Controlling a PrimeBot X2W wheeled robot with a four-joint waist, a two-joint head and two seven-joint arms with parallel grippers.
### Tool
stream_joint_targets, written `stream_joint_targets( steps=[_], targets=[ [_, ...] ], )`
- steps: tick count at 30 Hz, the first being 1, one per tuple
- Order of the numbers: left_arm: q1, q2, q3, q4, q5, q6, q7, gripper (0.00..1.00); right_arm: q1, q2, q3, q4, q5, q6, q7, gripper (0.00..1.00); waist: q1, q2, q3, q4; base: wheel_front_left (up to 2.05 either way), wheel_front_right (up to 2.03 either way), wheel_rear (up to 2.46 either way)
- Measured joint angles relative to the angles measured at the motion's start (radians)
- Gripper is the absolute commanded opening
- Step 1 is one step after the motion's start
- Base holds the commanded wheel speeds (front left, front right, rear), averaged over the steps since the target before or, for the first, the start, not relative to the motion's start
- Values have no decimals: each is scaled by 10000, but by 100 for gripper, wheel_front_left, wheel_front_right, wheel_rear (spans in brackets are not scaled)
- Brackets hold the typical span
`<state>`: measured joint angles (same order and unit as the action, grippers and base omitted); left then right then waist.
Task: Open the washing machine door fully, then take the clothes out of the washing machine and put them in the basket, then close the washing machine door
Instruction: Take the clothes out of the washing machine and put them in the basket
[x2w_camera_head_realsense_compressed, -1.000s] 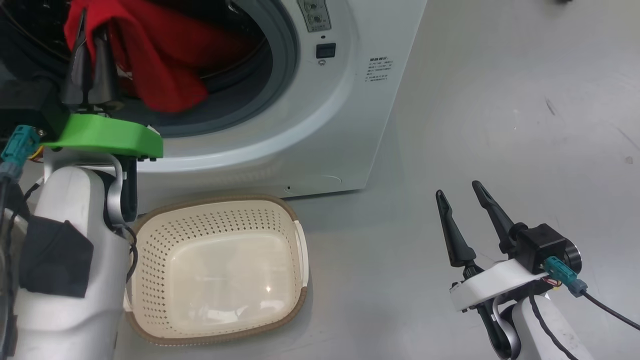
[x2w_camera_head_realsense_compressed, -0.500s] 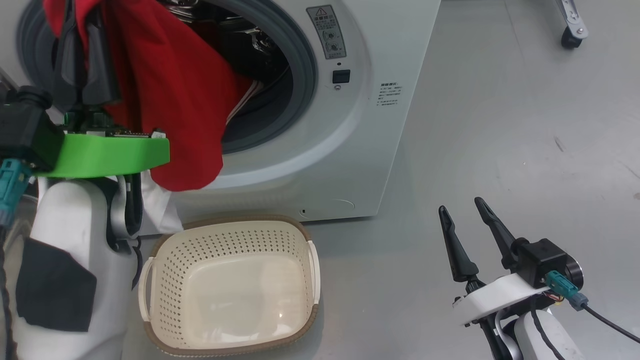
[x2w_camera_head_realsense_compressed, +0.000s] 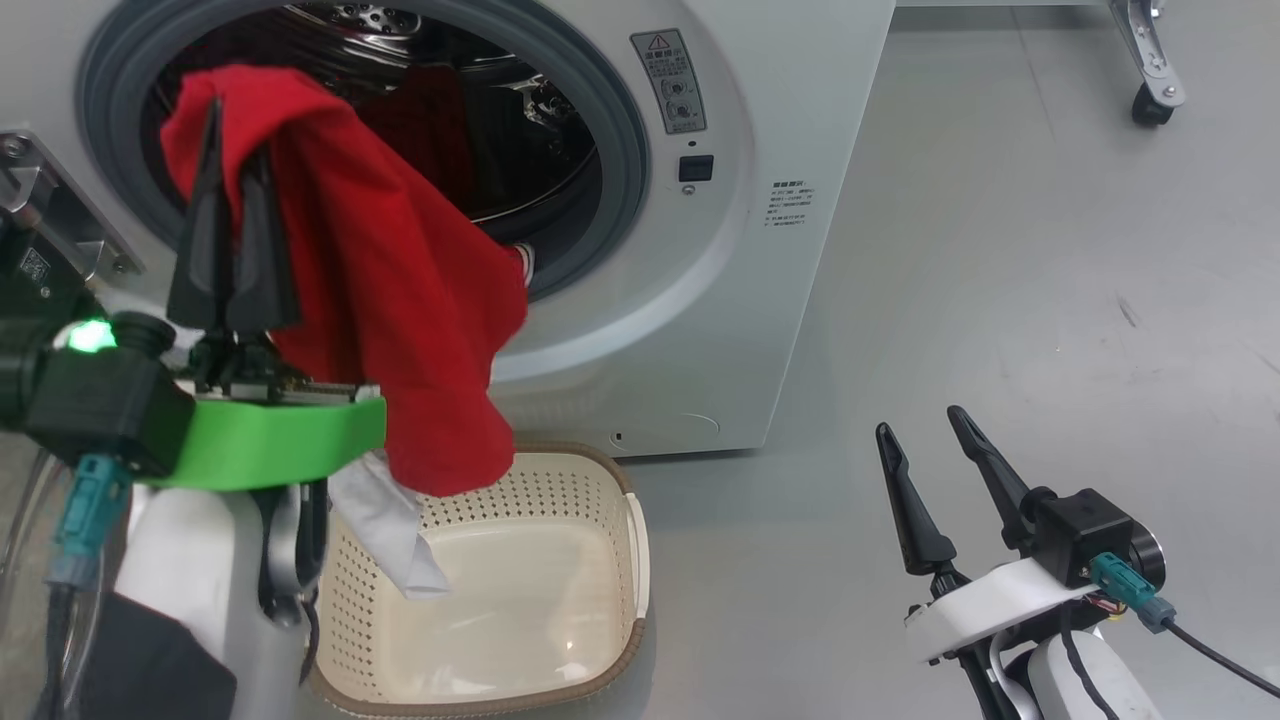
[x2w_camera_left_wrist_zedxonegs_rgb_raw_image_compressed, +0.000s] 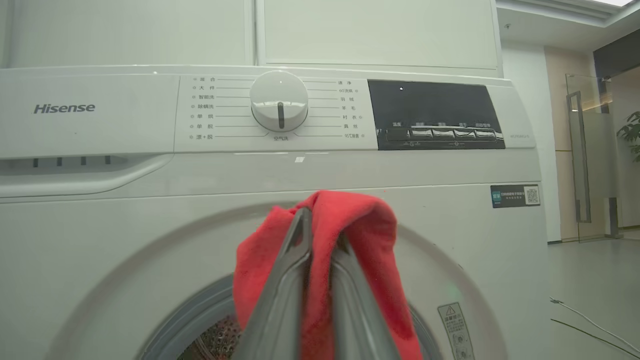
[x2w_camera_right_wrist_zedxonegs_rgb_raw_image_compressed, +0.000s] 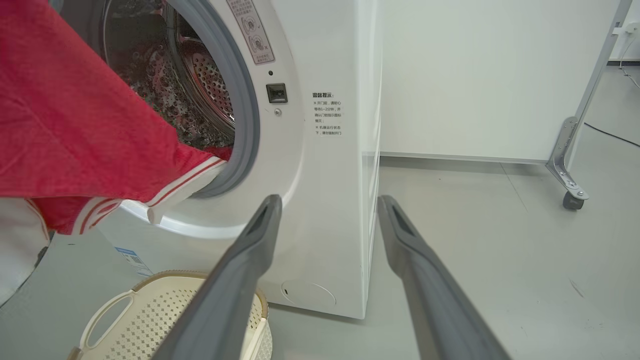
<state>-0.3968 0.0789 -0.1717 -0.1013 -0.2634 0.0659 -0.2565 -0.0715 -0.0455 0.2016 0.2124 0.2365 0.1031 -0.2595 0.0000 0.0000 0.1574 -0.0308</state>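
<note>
Red garment (x2w_camera_head_realsense_compressed: 400, 300), drawn further from washing-machine drum (x2w_camera_head_realsense_compressed: 520, 100) than earlier, hangs centre-left over cream basket (x2w_camera_head_realsense_compressed: 600, 470), pinched by closed left gripper (x2w_camera_head_realsense_compressed: 237, 128); right gripper (x2w_camera_head_realsense_compressed: 918, 418), lower right, spread wide, empty; drop, seemingly more clothes, door closing outstanding.

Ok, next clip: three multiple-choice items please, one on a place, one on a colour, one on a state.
1. The basket stands: A) on the floor before the washing machine B) on top of it C) on a table.
2. The garment in the left tool is: A) blue B) red C) green.
3. The right tool is: A) shut on cloth B) shut, empty C) open, empty.
Key: 1A, it sits below the round opening; 2B, red cloth hangs there; 3C, jaws apart, nothing between.
</note>
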Motion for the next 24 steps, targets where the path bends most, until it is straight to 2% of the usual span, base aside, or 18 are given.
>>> stream_joint_targets(
  steps=[11, 24],
  targets=[
    [1997, -134, -249, 725, -598, 128, 579, 0, 8, 2, 127, -180, 0, 2, 0, 100, 0, 0, 317, -50, 0, 0, 0],
    [2537, -150, -458, 2182, -765, 182, 1085, 0, -154, 2, 318, -502, 2, 13, 0, 100, 0, 0, 1193, -408, 0, 0, 0]
  ],
)
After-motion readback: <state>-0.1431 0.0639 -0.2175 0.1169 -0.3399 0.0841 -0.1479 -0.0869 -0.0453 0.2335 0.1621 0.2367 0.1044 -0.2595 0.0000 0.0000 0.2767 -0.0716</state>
